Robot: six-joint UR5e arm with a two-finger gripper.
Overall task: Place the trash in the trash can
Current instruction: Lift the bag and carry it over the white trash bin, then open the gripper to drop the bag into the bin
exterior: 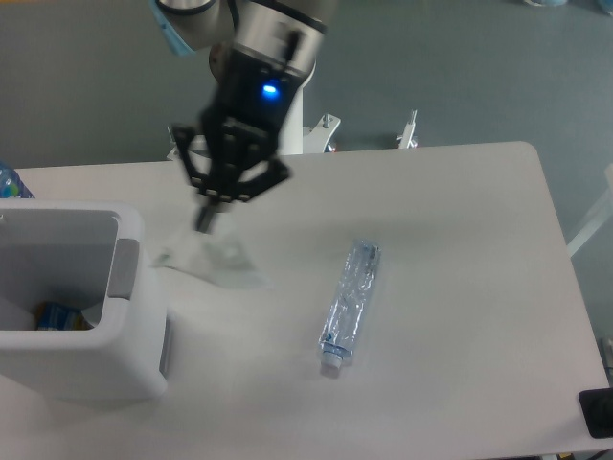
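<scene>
The small wrinkly see-through plastic bag (213, 263) hangs directly below the black two-finger gripper (206, 219), pinched at its top between the closed fingers, above the white table (450, 287) just right of the boxy white plastic trash can (72, 302). The slim clear bottle (349, 303) lies well apart to the right.

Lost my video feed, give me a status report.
Hand shut on clear bag, lifted, beside trash can. Bottle lying on table. Nothing in the way.
</scene>
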